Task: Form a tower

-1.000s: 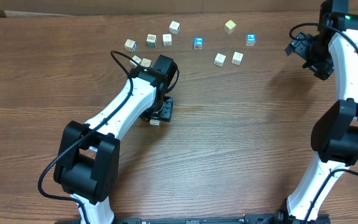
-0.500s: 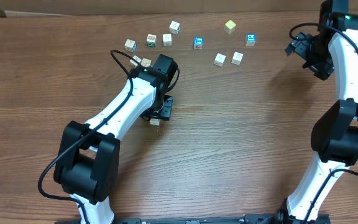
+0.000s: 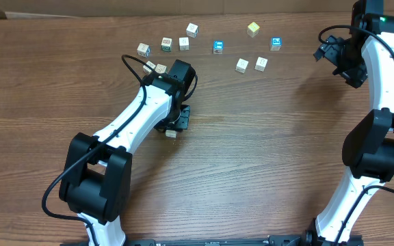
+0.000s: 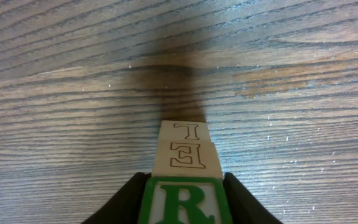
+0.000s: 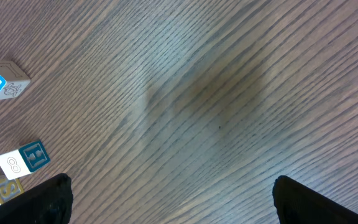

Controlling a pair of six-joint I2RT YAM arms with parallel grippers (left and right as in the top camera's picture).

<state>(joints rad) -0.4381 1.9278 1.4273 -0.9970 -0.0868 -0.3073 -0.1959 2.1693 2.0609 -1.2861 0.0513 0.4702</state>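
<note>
Overhead, little has shifted in a second: the left hand (image 3: 176,123) hangs low over the narrow tower of small pale printed wooden cubes (image 3: 172,134) on the brown wooden counter (image 3: 265,157). Left wrist: it pinches the top green-R wooden cube (image 4: 180,202), so stacking seems the step and a gentle release, then a straight lift, comes next. Right wrist: the right hand (image 5: 179,202) gapes empty

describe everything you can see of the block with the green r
The green R cube is a small pale wooden block; its visible face has a green border and a bold green R. It tops a one-wide column, over pale cubes with outlined letters, one an E. The dark fingers of the left gripper sit against both its sides, no gap visible.
</note>
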